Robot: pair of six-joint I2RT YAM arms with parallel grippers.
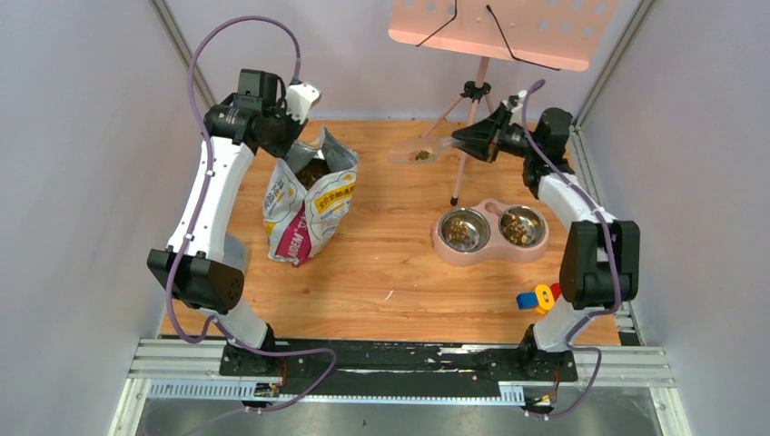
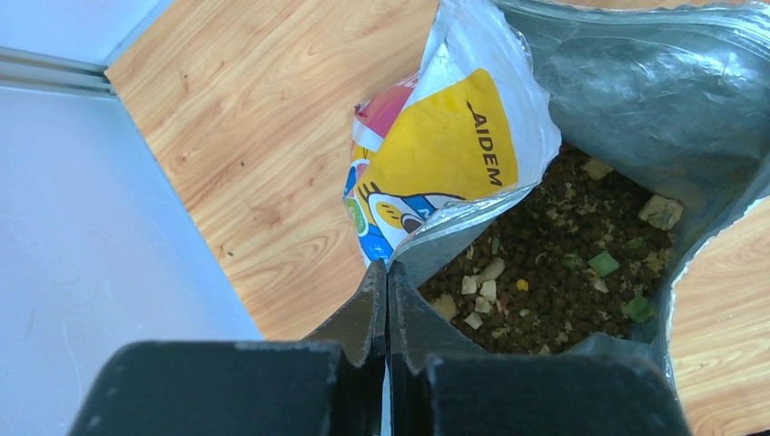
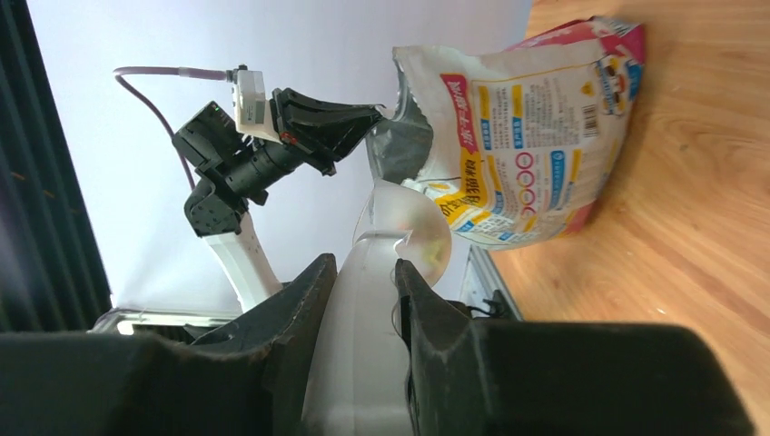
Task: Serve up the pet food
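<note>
The printed bag stands open at the left of the table. My left gripper is shut on the bag's rim and holds the mouth open; brown kibble fills the inside. My right gripper is shut on the handle of the clear scoop, held above the table at the back middle with a little kibble in its bowl. The pink double bowl at the right holds kibble in both steel cups. In the right wrist view the bag lies beyond the scoop.
A music stand on a tripod stands at the back, its legs near the scoop and the bowls. A small blue, yellow and red object lies by the right arm's base. Grey walls close in both sides.
</note>
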